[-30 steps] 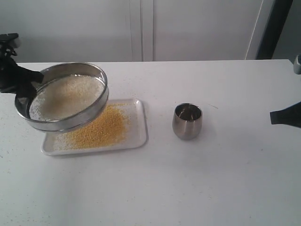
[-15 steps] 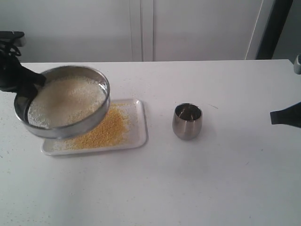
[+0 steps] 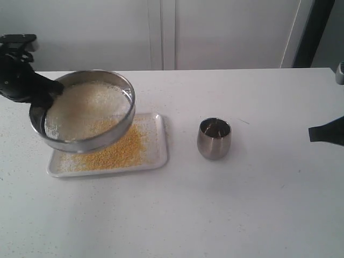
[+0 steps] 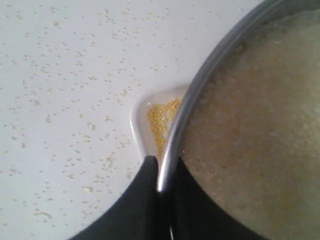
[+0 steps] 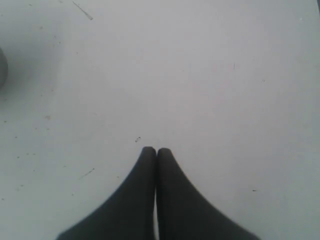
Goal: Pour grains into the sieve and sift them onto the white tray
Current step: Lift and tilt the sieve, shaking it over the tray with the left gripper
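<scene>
The steel sieve [image 3: 86, 110] hangs tilted above the white tray [image 3: 159, 153], its mesh covered with whitish grains [image 3: 80, 107]. My left gripper [image 3: 45, 92] is shut on the sieve's left rim; in the left wrist view the rim [image 4: 187, 107] runs between my black fingers [image 4: 145, 200]. Golden-yellow granules [image 3: 115, 150] lie spread over the tray, and a corner of the tray with granules [image 4: 160, 117] shows beside the rim. My right gripper [image 3: 313, 133] is at the far right over bare table, its fingertips [image 5: 156, 150] pressed together on nothing.
A small rounded steel cup [image 3: 214, 138] stands upright to the right of the tray. Stray granules [image 4: 75, 90] dot the white tabletop left of the tray. A wall runs along the table's far edge.
The sieve, held by my left gripper, has shifted to the right and slightly up over the tray. The right gripper and the cup have not moved.
</scene>
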Controlling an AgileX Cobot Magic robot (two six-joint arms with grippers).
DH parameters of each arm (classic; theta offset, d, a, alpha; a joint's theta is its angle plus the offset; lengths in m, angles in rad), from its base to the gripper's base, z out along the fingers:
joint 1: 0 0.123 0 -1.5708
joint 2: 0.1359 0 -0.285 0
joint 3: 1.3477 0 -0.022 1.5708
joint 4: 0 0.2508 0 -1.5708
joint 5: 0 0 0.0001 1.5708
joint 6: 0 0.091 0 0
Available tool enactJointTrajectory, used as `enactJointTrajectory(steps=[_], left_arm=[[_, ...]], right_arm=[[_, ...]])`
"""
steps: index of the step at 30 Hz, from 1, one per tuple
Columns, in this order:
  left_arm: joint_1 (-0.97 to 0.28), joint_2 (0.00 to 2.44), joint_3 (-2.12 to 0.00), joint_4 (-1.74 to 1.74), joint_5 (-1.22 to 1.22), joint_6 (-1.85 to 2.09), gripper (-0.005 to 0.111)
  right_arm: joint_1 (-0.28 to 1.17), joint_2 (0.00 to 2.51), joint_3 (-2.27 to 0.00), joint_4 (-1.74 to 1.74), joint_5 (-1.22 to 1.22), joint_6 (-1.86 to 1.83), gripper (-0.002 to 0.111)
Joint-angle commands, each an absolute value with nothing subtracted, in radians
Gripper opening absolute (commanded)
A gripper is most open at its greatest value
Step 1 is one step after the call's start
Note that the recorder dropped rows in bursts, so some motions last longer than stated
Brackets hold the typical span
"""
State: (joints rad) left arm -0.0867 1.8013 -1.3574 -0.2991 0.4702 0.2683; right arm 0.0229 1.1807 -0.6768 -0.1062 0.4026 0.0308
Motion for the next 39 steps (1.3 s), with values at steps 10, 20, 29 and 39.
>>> enactJointTrajectory(steps=[10,20,29,39], left_arm=[[-0.128,1.806,-1.351,-0.231,0.494,0.251,0.0],[-0.078,1.828,-1.351,-0.403,0.485,0.0,0.0],[-0.088,1.825,-1.35,-0.457,0.518,0.14,0.0],[-0.107,1.814,-1.38,-0.386,0.553,0.461,0.0]], right_arm=[[0.017,1.173,-0.673,-0.105,0.393,0.025,0.0],[0.017,1.173,-0.673,-0.105,0.393,0.025,0.0],[0.017,1.173,-0.673,-0.105,0.395,0.025,0.0],[0.017,1.173,-0.673,-0.105,0.395,0.025,0.0]])
